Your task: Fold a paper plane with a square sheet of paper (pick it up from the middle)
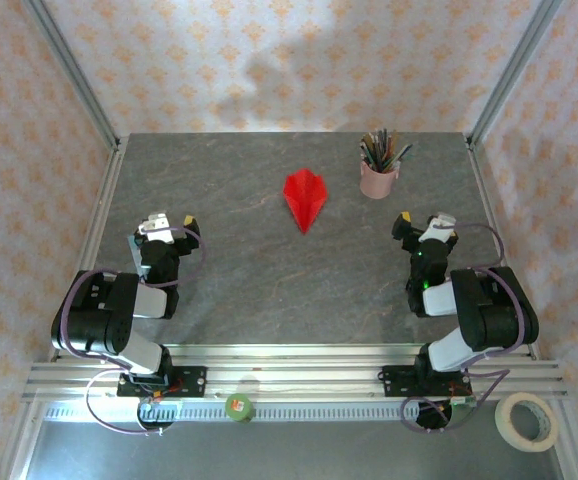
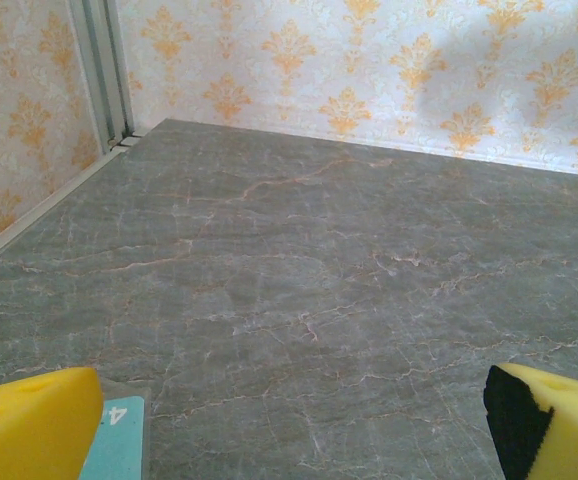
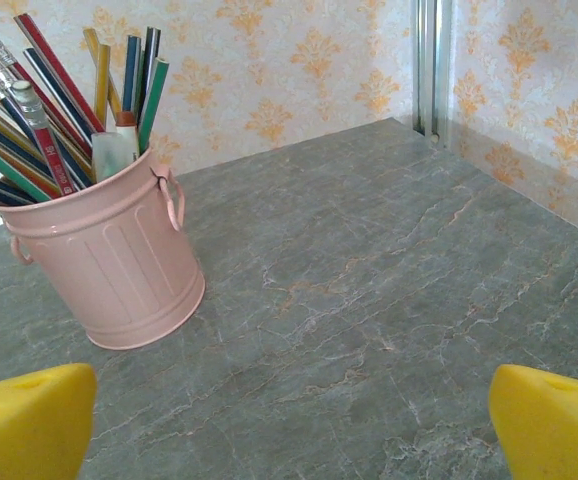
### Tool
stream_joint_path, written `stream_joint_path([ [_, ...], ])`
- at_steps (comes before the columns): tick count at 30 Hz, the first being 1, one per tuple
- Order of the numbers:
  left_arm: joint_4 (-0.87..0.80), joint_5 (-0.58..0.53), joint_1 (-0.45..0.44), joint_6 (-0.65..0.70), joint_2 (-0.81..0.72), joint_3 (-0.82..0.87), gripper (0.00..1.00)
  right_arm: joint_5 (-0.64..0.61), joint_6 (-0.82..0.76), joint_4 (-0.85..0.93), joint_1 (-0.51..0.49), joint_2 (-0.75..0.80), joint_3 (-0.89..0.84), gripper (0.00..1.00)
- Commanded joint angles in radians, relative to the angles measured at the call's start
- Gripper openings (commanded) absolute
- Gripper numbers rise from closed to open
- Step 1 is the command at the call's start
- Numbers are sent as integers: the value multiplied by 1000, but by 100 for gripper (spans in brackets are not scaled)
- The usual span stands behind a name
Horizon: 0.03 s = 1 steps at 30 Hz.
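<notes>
1. Rail [image 1: 289, 385] along the near edge: a small green round thing [image 1: 239, 407] sits on it near the middle, and a tape roll [image 1: 527, 420] lies off at the right end.
2. Both arms are bolted to that rail and folded back close to their bases, one on each side of the grey table [image 1: 269, 280].
3. Left gripper [image 1: 172, 224] sits low over the left side of the table, jaws wide apart, nothing between them. From its wrist cam you just get the two yellow pads [image 2: 29, 420] at the bottom corners, bare stone between, and a bit of blue label [image 2: 119, 440] with a "4" by the left one.
4. Right gripper [image 1: 423, 222] mirrors it on the right side, also spread wide and holding nothing. Yellow pads [image 3: 554, 425] sit at both lower corners of its wrist view.
5. Plane [image 1: 305, 197] lies flat on the table beyond both grippers, roughly centred between them, touching neither. Bright red, dart shaped, centre crease, tip pointing back toward the arms.
6. Cup [image 1: 378, 178], pink and stuffed with pencils [image 3: 59, 90], stands upright to the right of the plane, near it but apart, just past the right gripper.
7. Wallpapered wall [image 1: 289, 60] closes off the back.
</notes>
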State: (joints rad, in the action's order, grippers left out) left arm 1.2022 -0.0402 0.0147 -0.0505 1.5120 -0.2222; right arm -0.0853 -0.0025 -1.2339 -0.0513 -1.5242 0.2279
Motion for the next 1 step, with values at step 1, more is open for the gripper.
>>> stream_joint_path([
  [1, 26, 3, -7, 20, 5, -19, 99, 17, -22, -68, 6, 0, -28, 99],
])
